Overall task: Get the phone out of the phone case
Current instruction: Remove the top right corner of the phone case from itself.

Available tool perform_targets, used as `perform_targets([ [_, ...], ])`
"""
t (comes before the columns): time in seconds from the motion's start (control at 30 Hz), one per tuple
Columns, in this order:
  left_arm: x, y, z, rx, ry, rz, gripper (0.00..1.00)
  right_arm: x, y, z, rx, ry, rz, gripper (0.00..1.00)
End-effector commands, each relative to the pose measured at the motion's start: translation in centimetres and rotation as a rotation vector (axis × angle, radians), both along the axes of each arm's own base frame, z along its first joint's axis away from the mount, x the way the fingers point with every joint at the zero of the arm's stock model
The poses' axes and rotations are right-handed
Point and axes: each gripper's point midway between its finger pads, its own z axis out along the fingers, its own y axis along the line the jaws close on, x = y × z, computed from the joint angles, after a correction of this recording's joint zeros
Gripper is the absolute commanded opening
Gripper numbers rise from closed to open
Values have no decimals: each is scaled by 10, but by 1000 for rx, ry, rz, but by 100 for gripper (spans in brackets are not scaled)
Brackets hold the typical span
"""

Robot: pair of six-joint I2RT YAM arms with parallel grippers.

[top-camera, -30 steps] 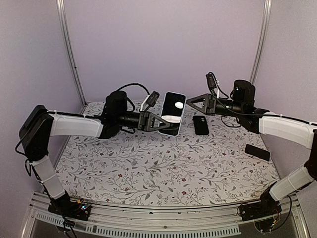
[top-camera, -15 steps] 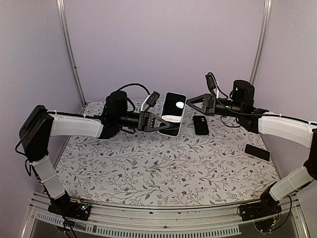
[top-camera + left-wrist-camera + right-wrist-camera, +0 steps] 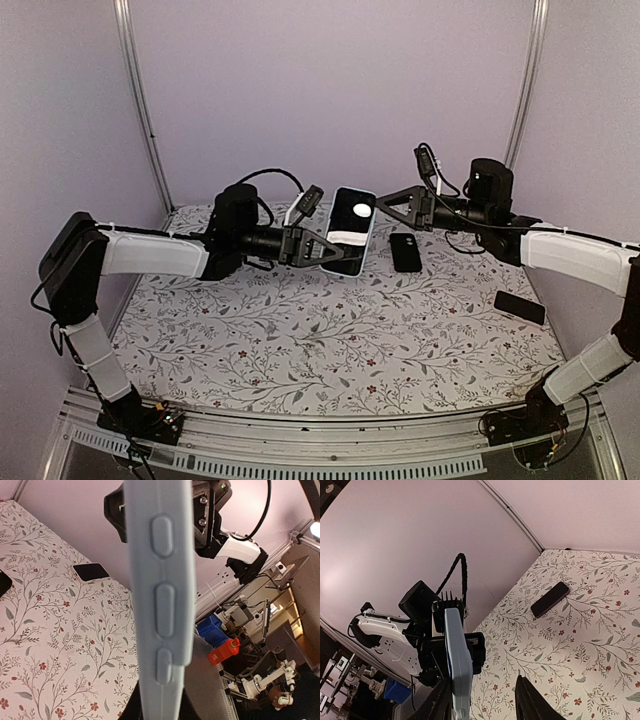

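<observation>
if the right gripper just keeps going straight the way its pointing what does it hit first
Most likely the pale blue rubbery phone case, held upright in the air by the left gripper. The right wrist view shows its edge just ahead, slightly off centre, though depth is unclear.

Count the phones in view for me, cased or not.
3: cased phone in the left gripper, black phone on the table beside it, second black phone near the table's right edge. None looks hidden.

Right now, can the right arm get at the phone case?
Probably yes: the right end effector hangs open beside the phone case, nothing between them; the left end effector grips its lower end.
</observation>
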Motion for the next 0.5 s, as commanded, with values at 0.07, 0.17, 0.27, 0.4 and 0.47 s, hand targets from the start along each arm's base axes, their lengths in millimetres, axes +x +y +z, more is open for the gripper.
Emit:
perform_targets([
  [0.07,-15,2,44,-92,-132,-38,0,25,-17,-13,0,85,-81,44],
  [0.17,-16,3,46,-96,-142,-39,0,28,-18,-22,-21,113,-85,44],
  [0.27,-17,2,48,-96,-147,-41,0,28,-16,-28,-32,123,-74,43],
  [0.4,-9,2,41,-76,-132,-9,0,24,-17,-22,-28,101,-68,43],
  [0.47,1,2,34,-52,-109,27,0,21,-19,-15,-23,77,-68,43],
])
